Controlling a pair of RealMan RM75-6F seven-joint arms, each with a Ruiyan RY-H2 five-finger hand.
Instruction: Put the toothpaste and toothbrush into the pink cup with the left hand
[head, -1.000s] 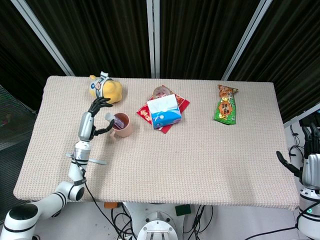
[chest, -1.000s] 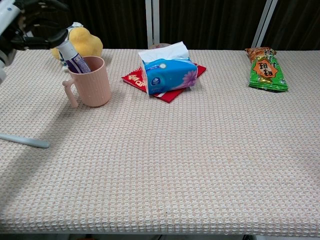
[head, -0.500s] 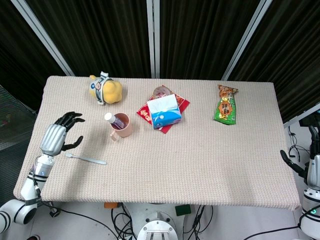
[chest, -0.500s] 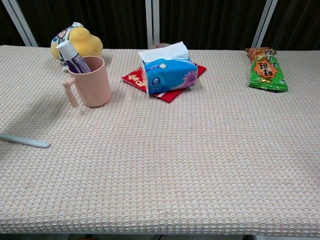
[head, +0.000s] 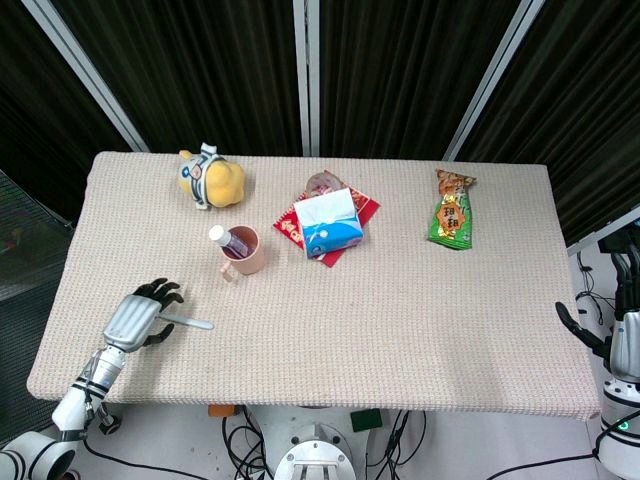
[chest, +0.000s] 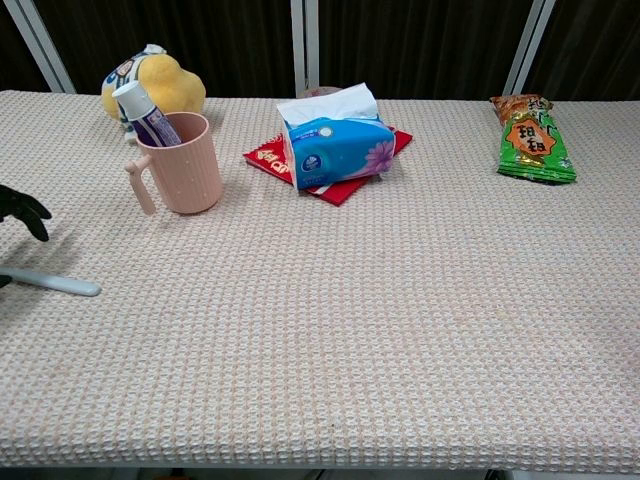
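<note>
The toothpaste (head: 226, 238) stands tilted inside the pink cup (head: 246, 251). The toothbrush (head: 187, 321) lies flat on the table (head: 400, 320), nearer the front edge than the cup. The left hand (head: 135, 322) hovers over its bristle end, fingers spread, gripping nothing. The right hand (head: 615, 335), far from the cup beyond the table's edge, holds nothing; its fingers look apart.

Bare cloth lies between toothbrush (head: 186, 320) and pink cup (head: 245, 251) — nearest obstacle (handle side) none.

Overhead head view, low frontal chest view
</note>
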